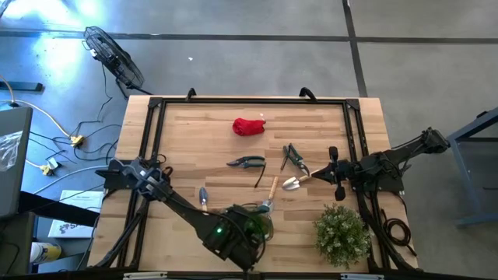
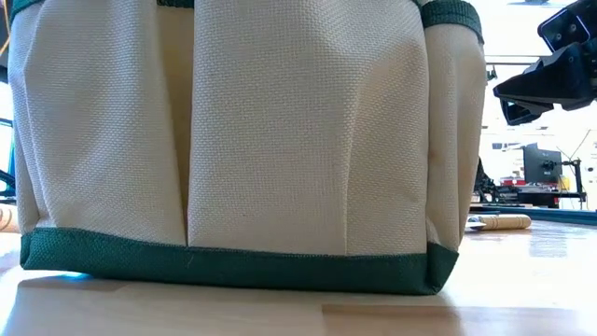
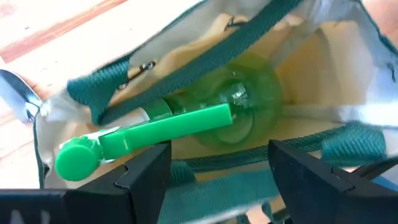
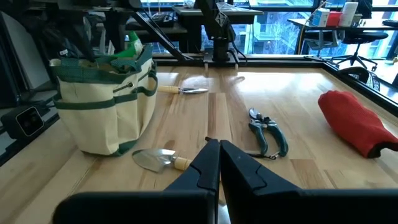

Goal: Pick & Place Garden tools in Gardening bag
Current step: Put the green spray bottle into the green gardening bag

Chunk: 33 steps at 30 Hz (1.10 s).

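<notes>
The gardening bag (image 1: 253, 224), cream cloth with green trim, stands near the table's front edge and fills the low view (image 2: 233, 140). My left gripper (image 3: 217, 162) hovers open over the bag's mouth, pointing steeply down. A bright green plastic item (image 3: 161, 127) lies inside the bag. On the table lie a red glove (image 1: 249, 126), two pruning shears (image 1: 245, 162) (image 1: 294, 158), a trowel (image 4: 155, 158) and two more wooden-handled tools (image 1: 272, 189) (image 1: 204, 198). My right gripper (image 4: 219, 163) rests shut at the table's right, just short of the trowel.
A bushy potted plant (image 1: 341, 233) stands at the near right, beside the bag. A black frame (image 1: 156, 105) runs along the table's edges. The middle of the wooden top between the tools is bare.
</notes>
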Available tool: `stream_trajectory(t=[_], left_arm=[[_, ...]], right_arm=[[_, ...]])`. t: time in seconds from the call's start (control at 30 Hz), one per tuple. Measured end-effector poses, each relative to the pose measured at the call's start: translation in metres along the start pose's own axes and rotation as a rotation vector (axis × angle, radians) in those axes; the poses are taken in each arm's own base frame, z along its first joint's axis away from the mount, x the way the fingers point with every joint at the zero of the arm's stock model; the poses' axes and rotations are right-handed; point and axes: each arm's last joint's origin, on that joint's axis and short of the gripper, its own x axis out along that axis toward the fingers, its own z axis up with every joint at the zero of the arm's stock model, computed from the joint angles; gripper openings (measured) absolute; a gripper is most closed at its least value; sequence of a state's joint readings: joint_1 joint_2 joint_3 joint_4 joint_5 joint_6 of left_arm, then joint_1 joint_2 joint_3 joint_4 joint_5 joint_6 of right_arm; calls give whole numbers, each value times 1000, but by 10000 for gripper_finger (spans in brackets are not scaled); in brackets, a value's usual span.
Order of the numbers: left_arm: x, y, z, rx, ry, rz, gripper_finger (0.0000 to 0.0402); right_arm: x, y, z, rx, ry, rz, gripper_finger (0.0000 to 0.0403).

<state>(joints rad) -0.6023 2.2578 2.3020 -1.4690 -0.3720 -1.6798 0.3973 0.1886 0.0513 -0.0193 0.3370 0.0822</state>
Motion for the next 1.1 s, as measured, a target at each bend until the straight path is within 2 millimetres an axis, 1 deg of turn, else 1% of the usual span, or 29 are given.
stream_trajectory(t=[0.23, 0.77, 1.0, 1.1], left_arm=[[5, -1, 12, -15, -8, 10, 260], [4, -1, 13, 9, -66, 4, 260], [4, -3, 12, 3, -48, -11, 260], [4, -5, 10, -6, 12, -29, 260]], right_arm=[[0, 0, 0, 0, 0, 0, 3], [0, 0, 0, -7, 0, 0, 3], [0, 0, 0, -7, 1, 0, 3], [0, 0, 0, -7, 1, 0, 3]])
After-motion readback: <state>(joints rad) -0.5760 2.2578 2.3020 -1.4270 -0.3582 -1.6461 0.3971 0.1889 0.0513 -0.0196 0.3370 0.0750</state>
